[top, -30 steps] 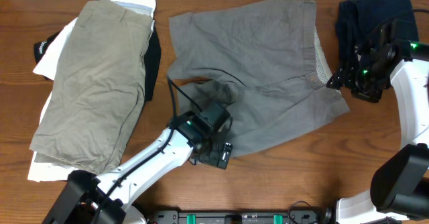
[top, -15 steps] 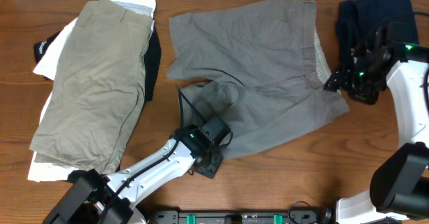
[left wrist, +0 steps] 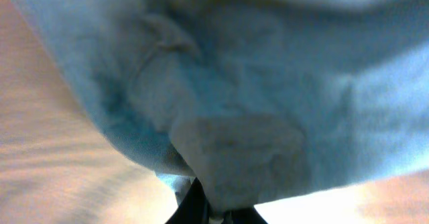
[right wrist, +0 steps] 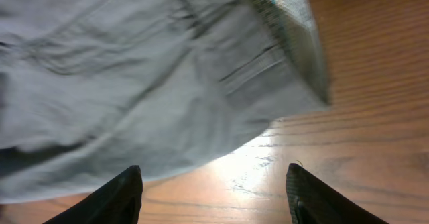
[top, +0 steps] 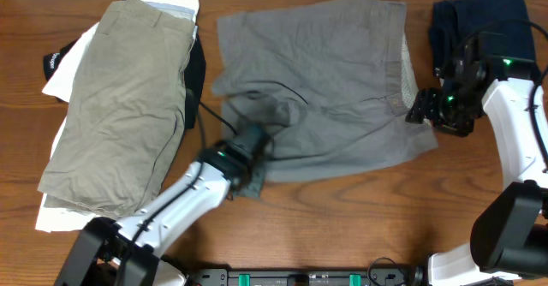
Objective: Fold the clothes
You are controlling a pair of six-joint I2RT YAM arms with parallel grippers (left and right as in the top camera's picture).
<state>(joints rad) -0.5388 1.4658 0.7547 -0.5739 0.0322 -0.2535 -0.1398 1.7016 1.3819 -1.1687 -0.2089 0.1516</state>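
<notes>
- A pair of grey shorts (top: 330,80) lies spread flat across the middle of a wooden table (top: 360,217). Its long axis runs side to side. The waistband end points toward the robot's right and the leg openings toward its left.
- The left claw (left wrist: 209,209) is closed and pinches a fold of the grey fabric. The left wrist view shows cloth bunched right at its tips and filling the frame above them. From overhead, this grip sits at the near left corner of the shorts, by the leg hem.
- The right claw (right wrist: 213,170) is open, its two fingers spread wide with bare wood between them and nothing held. It sits just off the near waistband corner. The edge of the cloth lies just ahead of its tips and runs off to the robot's left.
- Each arm is therefore nearest its own end of the shorts, left at the leg and right at the waist. Any fold likely depends on the right claw reaching that waistband corner.
- Khaki shorts (top: 120,106) rest on a pile with a white garment (top: 64,80) at far left.
- A navy garment (top: 471,16) lies at the far right corner.
</notes>
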